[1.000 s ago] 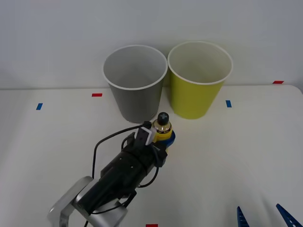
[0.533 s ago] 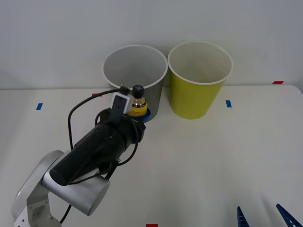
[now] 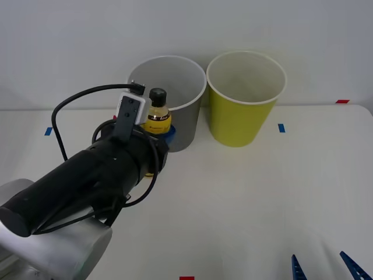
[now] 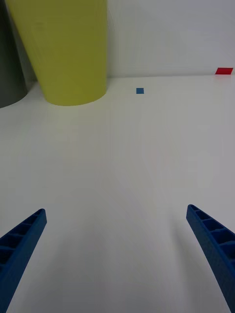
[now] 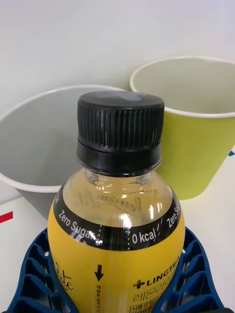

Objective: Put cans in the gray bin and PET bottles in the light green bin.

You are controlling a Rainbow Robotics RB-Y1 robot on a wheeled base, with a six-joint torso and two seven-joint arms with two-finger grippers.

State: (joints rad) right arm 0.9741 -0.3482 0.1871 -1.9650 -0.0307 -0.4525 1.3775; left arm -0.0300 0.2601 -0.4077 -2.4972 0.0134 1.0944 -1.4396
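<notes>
Holding the PET bottle [image 5: 117, 215] upright, the left gripper [image 3: 162, 133] is clamped around its yellow label, raised in front of the gray bin [image 3: 180, 125]. The label reads "Zero Sugar", "0 kcal" and "LINGTEA"; the cap is black. The light green bin [image 3: 242, 116] stands just beside the gray one. The right gripper [image 4: 117, 254] hangs low over the white table [image 3: 262, 198], fingers spread apart.

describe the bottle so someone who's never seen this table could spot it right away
Find the two tall bins at the table's back edge. In front of the gray bin, the left gripper holds the bottle upright above the table. It has a yellow label and black cap and is far smaller than either bin.
</notes>
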